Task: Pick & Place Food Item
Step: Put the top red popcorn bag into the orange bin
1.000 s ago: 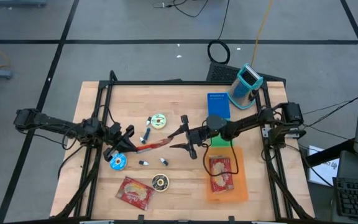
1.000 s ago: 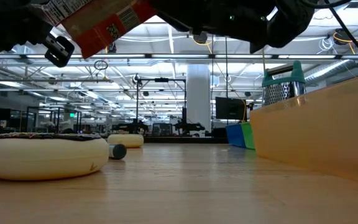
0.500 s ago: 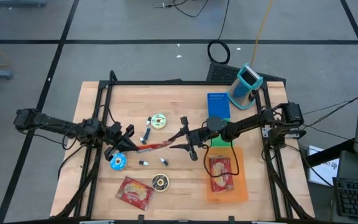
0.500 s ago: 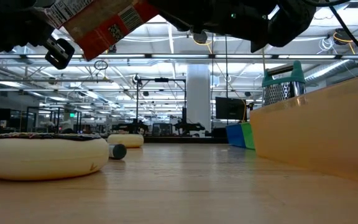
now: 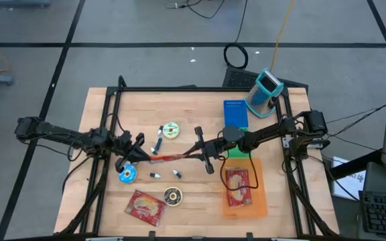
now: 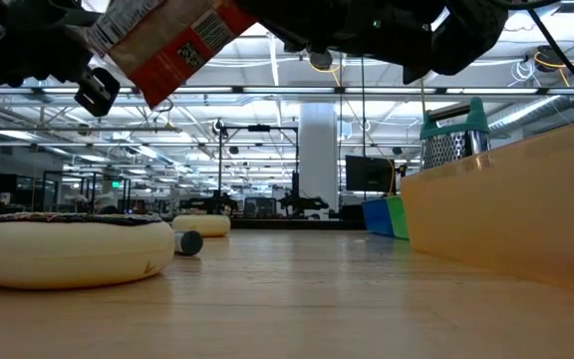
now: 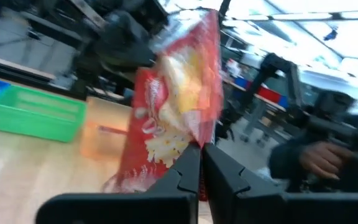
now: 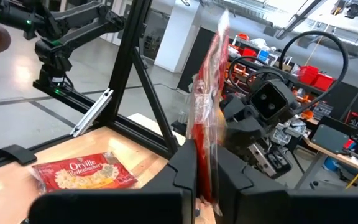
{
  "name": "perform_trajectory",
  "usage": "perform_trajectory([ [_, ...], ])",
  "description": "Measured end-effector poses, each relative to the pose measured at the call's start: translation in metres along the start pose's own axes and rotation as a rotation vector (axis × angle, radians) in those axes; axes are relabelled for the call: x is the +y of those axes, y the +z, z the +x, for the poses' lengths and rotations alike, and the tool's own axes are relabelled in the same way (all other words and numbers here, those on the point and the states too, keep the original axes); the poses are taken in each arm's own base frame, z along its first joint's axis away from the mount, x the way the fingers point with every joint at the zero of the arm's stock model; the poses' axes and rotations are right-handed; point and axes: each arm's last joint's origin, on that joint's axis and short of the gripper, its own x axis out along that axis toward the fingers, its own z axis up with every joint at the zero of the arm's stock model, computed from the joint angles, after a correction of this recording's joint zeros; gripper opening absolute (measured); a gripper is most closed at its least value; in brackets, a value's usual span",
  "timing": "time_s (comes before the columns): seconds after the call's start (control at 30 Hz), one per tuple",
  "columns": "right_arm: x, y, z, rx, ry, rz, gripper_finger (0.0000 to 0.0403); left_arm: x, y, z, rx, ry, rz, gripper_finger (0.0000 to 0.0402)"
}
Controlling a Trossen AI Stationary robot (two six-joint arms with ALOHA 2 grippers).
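Observation:
A red popcorn bag [image 5: 169, 158] hangs above the middle of the table, stretched between my two grippers. My left gripper [image 5: 141, 152] is shut on its left end and my right gripper [image 5: 194, 152] on its right end. In the low view the bag [image 6: 162, 40] shows high up, tilted, well above the wood. A second red popcorn bag [image 5: 146, 206] lies flat near the front edge. Another red packet [image 5: 238, 187] lies in the orange tray [image 5: 260, 204] at the front right. My left gripper pinches the bag's end edge [image 7: 199, 134] between its two fingers, coming roughly level from the table's left. The bag stands on edge beyond the fingers, lifted clear of the table. My right gripper pinches the bag's opposite end edge [image 8: 207, 149] between its two fingers, coming roughly level from the table's right. The bag runs away from the fingers edge-on toward the other arm, clear of the table.
Round toy donuts and small loose bits [image 5: 158, 142] lie under and around the bag. A blue box [image 5: 234, 114], a green bin [image 5: 238, 152] and a teal device [image 5: 265, 90] stand at the back right.
My right gripper has shut on the bag's right end; its fingers stood spread on either side of it a second ago. The left gripper has tipped slightly, and the bag has tilted a little with it. Neither arm has shifted place.

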Motion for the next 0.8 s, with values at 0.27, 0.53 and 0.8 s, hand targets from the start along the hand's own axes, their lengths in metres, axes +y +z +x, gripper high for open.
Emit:
perform_trajectory([
  [0.27,-0.001,0.0,0.0,0.012,-0.008,0.063,0.0006,-0.002,0.013,0.0,-0.128,0.062,0.13,0.0105],
  [0.53,-0.006,0.034,-0.017,0.085,0.018,0.092,0.0006,-0.004,0.028,-0.004,-0.205,0.063,0.22,0.0181],
  [0.8,0.017,0.085,-0.05,0.234,0.128,0.143,0.0005,0.004,0.034,-0.014,-0.253,0.226,0.257,0.0195],
])
